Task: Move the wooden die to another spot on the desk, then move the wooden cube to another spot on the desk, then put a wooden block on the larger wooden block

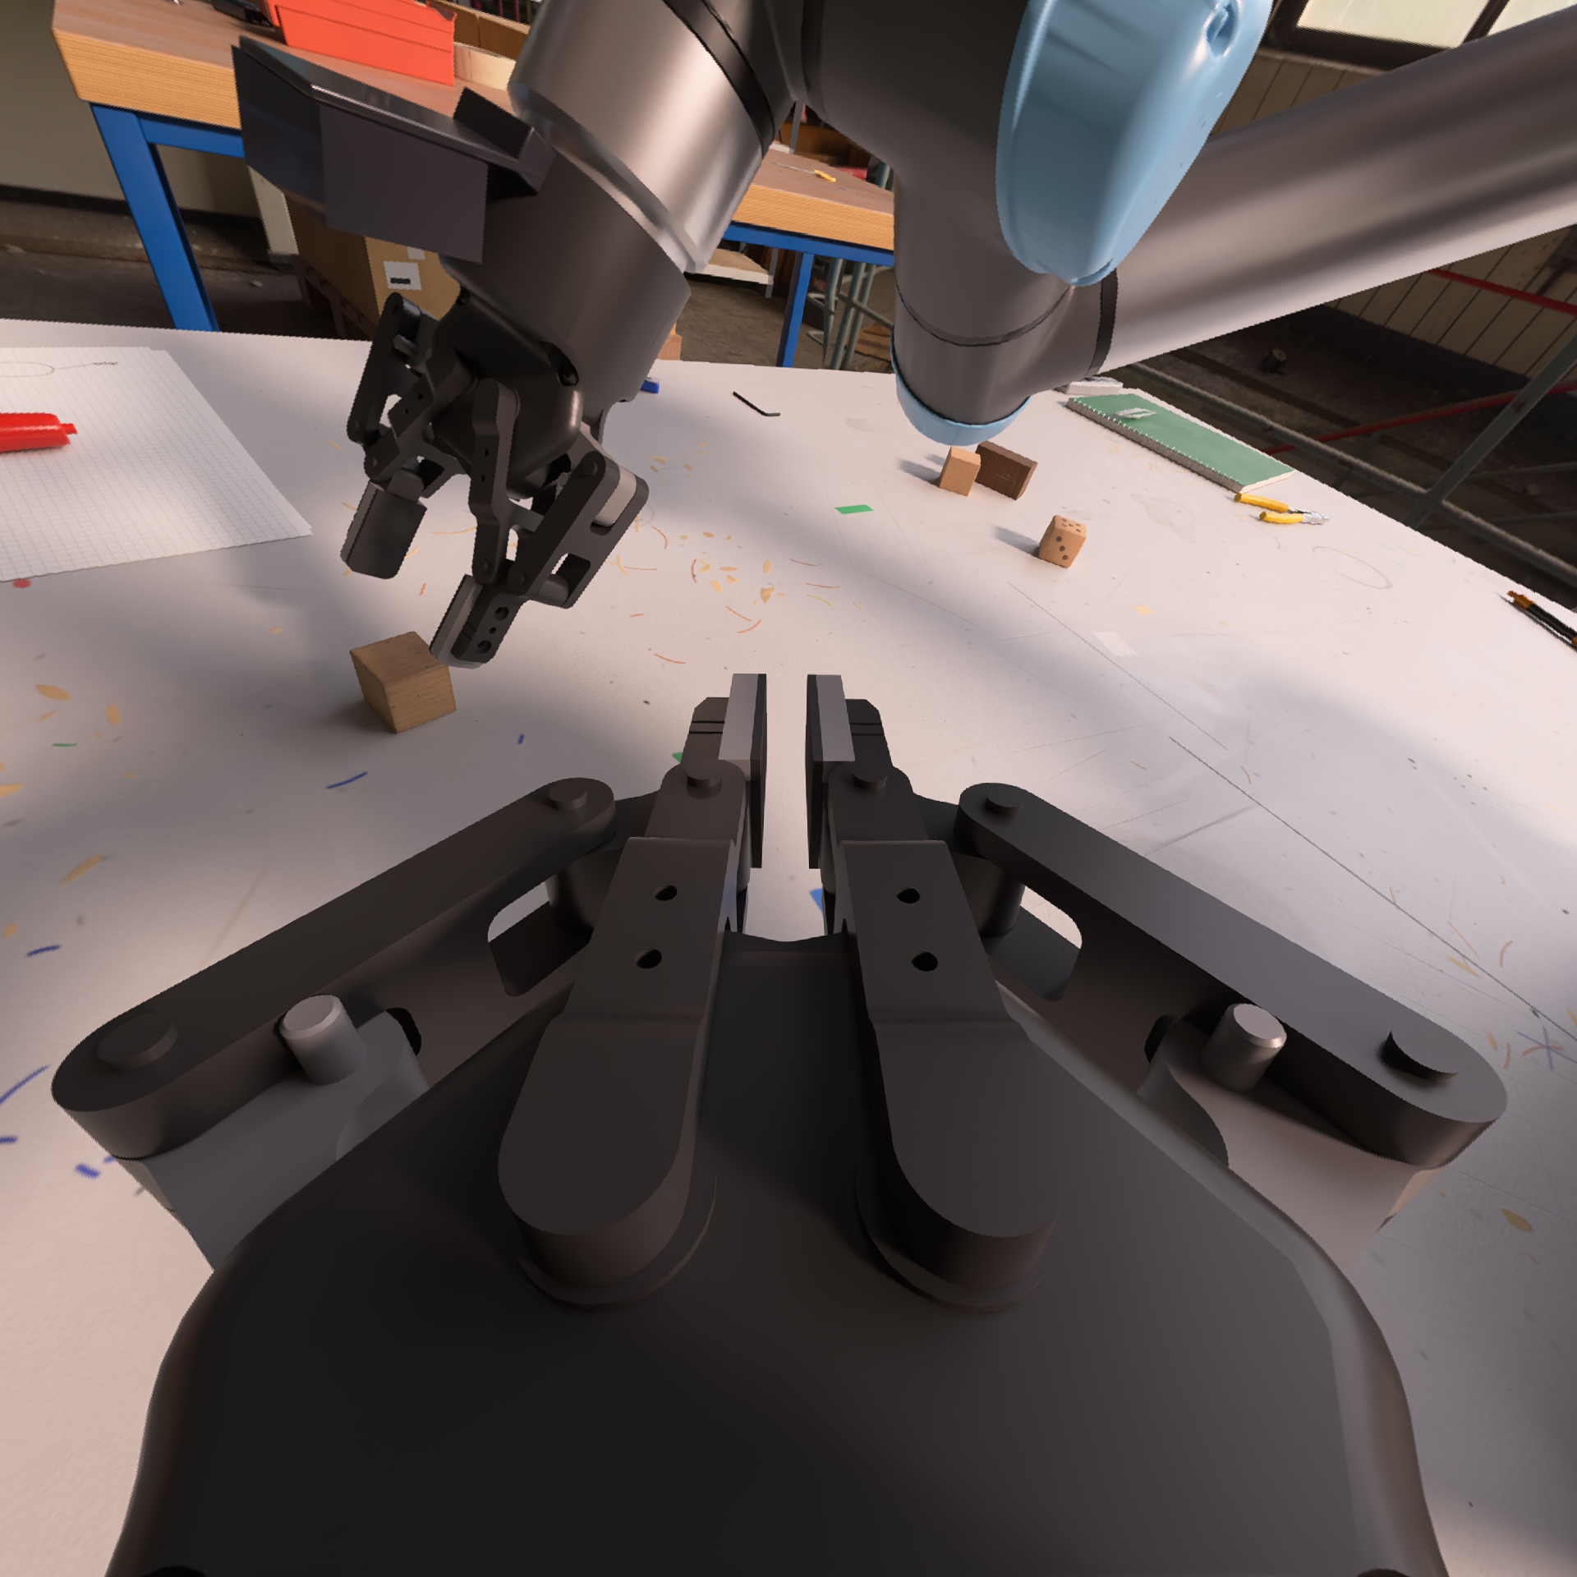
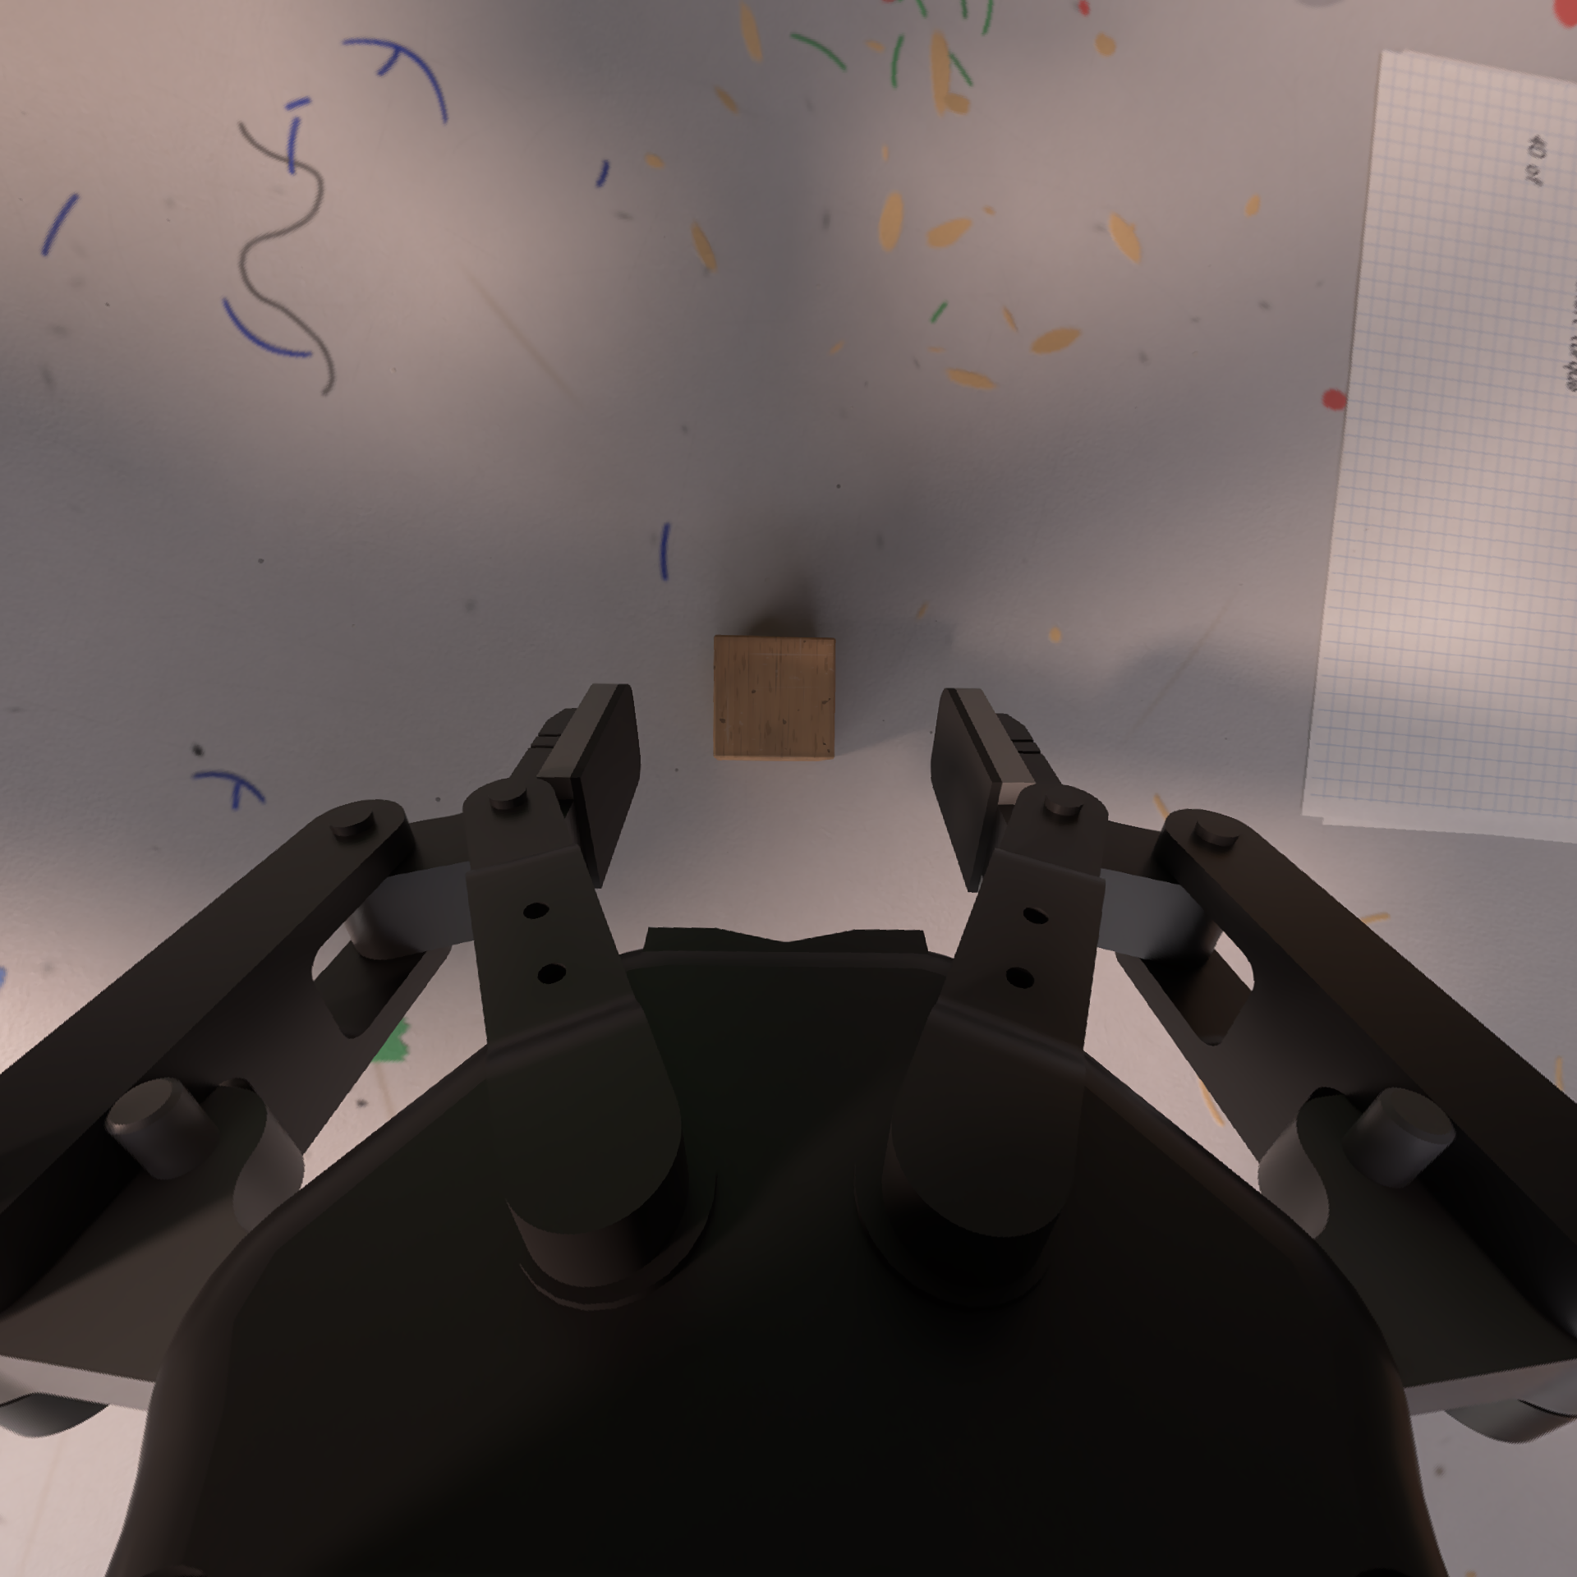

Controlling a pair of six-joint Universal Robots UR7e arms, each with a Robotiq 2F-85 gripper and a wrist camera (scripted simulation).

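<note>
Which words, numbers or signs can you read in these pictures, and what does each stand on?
On the graph paper: small sideways print near its edge, not quoted here.
On the green notebook: a small pale label, too small to read.
On the cardboard box: a white label with a dark mark, blurred.
On the wooden die: dark pips only, no writing.

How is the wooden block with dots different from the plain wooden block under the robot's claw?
The pale dotted wooden die has black dots; the plain tan wooden cube has bare faces. The die stands alone, far from both grippers; the cube sits right below the open right gripper. The die looks smaller, though it is farther away. Both are wooden and rest on the white desk.
</note>
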